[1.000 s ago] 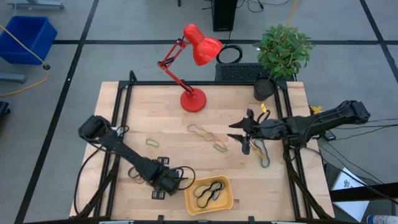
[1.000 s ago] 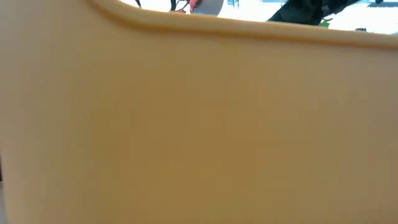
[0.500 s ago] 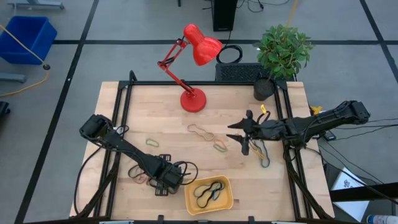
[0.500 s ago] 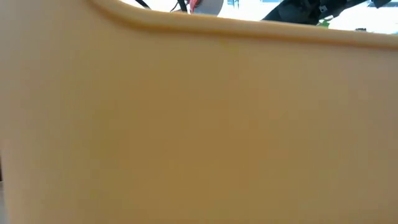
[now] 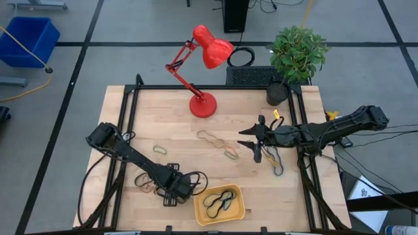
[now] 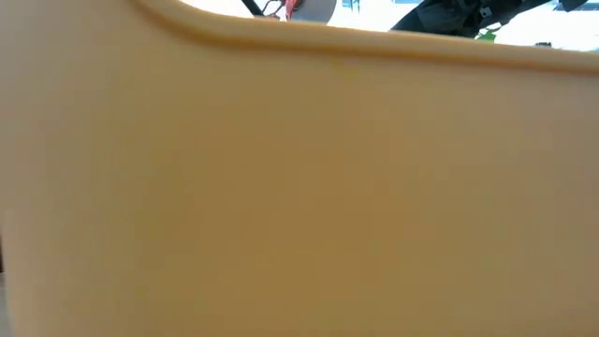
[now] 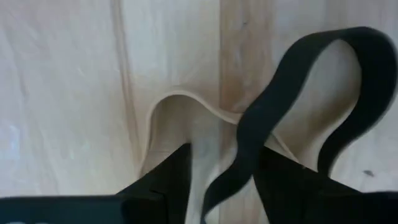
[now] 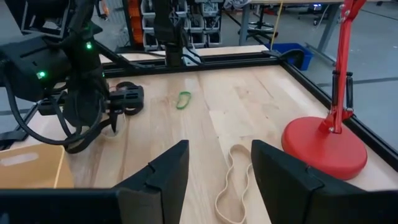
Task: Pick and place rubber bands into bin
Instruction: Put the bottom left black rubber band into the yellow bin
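The left gripper (image 5: pixel 185 187), jaws apart astride a black rubber band (image 7: pixel 292 118), sits just beside the bin (image 5: pixel 219 203); the right gripper (image 8: pixel 214 180) hangs spread.

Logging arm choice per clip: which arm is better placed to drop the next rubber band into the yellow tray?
Left, probably. The left hand sits beside the yellow tray, with a black rubber band between its open fingers. The right hand hovers open farther off, to the right of a tan rubber band near the red lamp.
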`<state>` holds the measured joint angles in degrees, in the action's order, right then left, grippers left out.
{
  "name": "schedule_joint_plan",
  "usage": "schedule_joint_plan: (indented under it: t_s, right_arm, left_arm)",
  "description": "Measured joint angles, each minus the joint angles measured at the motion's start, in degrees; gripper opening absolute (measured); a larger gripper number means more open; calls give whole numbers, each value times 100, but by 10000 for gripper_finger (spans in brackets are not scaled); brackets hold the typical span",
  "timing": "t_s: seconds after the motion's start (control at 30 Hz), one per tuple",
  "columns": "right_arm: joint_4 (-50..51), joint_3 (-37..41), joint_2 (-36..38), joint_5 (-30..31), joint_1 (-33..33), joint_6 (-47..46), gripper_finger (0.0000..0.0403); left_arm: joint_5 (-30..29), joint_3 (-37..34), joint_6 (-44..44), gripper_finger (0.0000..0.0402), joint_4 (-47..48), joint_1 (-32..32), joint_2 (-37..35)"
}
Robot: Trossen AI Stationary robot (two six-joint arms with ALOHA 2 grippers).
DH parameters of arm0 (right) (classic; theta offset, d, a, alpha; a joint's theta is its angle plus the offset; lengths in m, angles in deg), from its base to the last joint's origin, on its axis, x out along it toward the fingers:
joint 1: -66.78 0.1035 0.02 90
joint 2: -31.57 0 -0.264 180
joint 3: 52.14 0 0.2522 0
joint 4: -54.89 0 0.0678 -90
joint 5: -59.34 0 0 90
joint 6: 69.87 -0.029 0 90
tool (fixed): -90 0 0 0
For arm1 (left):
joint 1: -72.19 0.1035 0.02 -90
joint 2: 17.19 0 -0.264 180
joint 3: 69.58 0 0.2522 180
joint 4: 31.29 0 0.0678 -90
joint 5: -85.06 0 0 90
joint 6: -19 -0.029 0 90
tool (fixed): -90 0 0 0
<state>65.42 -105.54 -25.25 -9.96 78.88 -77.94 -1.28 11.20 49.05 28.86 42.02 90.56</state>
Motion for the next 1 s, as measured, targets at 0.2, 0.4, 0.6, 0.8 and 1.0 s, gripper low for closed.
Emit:
schedule_joint_plan:
  t_s: [0.2,0.4,0.6,0.8,1.0]
  right_arm:
    - [-4,2,2,2,0,0,173]
    - [-2,0,2,2,0,0,173]
    - [-2,1,2,0,0,0,173]
    - [7,2,2,0,0,0,173]
    - [7,2,0,0,0,24,173]
  left_arm:
    - [9,0,30,60,21,26,0]
    - [128,-2,-156,14,41,24,-2]
    - [595,-2,45,7,208,40,-37]
    - [712,-7,282,6,492,49,-549]
    - [470,-7,880,5,577,68,-1606]
